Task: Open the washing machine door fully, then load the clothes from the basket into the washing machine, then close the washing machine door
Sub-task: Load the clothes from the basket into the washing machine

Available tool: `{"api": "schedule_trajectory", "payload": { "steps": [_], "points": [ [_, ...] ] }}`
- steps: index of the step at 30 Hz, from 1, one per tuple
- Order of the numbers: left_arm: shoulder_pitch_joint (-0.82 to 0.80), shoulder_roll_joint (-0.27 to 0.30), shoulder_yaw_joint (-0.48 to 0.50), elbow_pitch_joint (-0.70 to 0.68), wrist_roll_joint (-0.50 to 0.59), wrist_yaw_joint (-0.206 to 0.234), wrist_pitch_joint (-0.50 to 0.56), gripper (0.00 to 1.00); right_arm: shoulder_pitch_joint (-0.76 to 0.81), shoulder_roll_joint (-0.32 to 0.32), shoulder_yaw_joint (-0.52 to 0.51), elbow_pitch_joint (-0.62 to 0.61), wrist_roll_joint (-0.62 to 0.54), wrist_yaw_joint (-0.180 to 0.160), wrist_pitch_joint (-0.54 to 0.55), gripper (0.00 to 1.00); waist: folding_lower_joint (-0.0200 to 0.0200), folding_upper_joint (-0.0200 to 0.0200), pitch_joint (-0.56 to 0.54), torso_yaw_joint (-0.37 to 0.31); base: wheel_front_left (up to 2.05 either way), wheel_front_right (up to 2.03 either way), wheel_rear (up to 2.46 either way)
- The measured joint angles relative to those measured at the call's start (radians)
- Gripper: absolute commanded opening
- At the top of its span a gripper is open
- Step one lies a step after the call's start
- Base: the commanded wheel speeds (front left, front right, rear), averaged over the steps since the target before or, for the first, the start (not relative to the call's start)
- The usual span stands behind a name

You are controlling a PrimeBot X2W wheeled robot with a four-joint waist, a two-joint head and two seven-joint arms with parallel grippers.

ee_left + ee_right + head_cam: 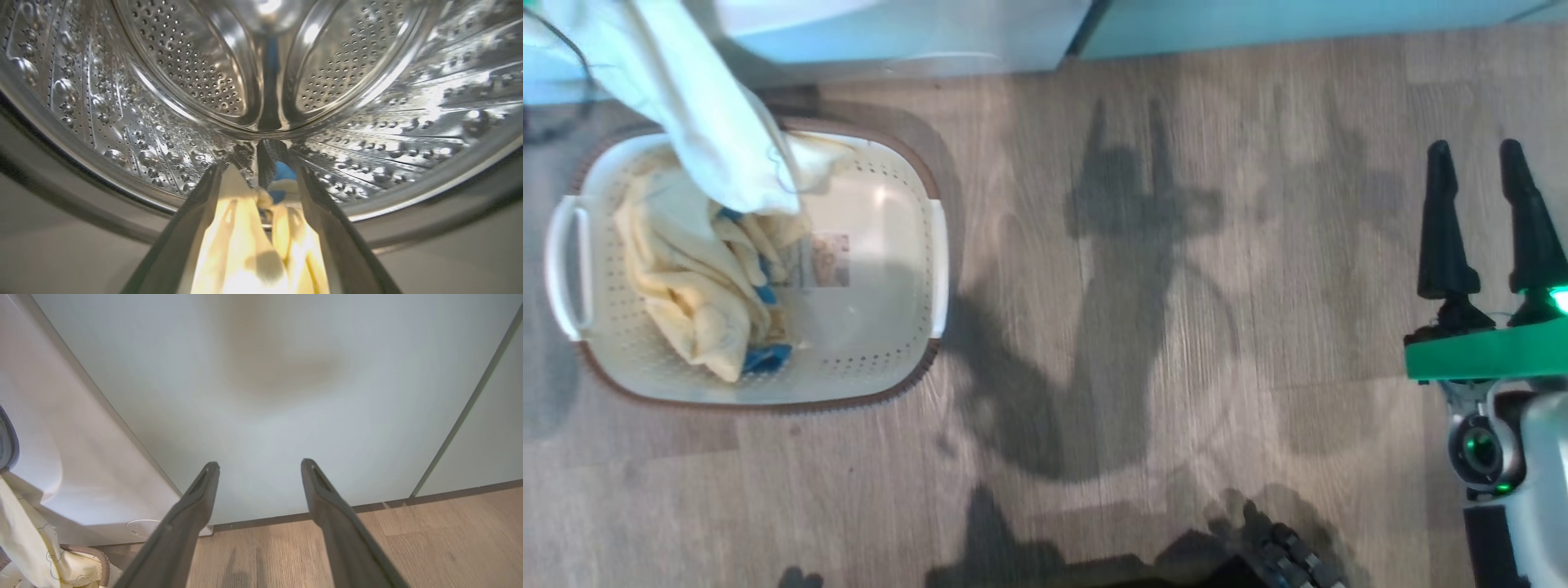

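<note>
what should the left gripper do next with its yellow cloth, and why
Probably push the left gripper deeper into the perforated steel drum: the pale yellow cloth lies between its open fingers at the drum's mouth, and its tail hangs over the cream plastic basket.

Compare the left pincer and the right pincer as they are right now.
The left pincer is open around a yellow garment; the right pincer holds nothing and is open. The left pincer points into the steel drum; the right pincer faces a pale cabinet panel above the floor. Both have two long dark fingers.
</note>
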Motion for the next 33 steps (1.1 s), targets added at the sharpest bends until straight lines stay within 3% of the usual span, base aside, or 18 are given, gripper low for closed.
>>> {"api": "schedule_trajectory", "payload": {
  "steps": [7,16,21,33],
  "points": [
    [0.245,-0.029,0.016,-0.228,-0.031,0.058,-0.01,1.0,0.041,0.0,-0.037,-0.004,-0.035,0.0,0.0,1.0,0.0,0.0,-0.064,0.038,0.0,0.0,0.0],
    [0.575,-0.084,0.017,-0.475,-0.039,0.166,-0.038,1.0,0.094,-0.002,-0.072,-0.009,-0.073,0.0,0.002,1.0,-0.0001,0.0,-0.155,0.097,0.0,0.0,0.0],
    [0.708,-0.111,0.008,-0.558,-0.035,0.212,-0.045,1.0,0.131,-0.008,-0.084,-0.02,-0.081,0.0,0.027,1.0,0.0,0.0,-0.212,0.13,0.0,0.0,0.0],
    [0.93,-0.163,-0.015,-0.615,-0.043,0.25,-0.058,1.0,0.228,-0.011,-0.101,-0.048,-0.099,0.0,0.08,1.0,0.0001,0.0,-0.348,0.19,0.0,0.0,0.0]
  ]
}}
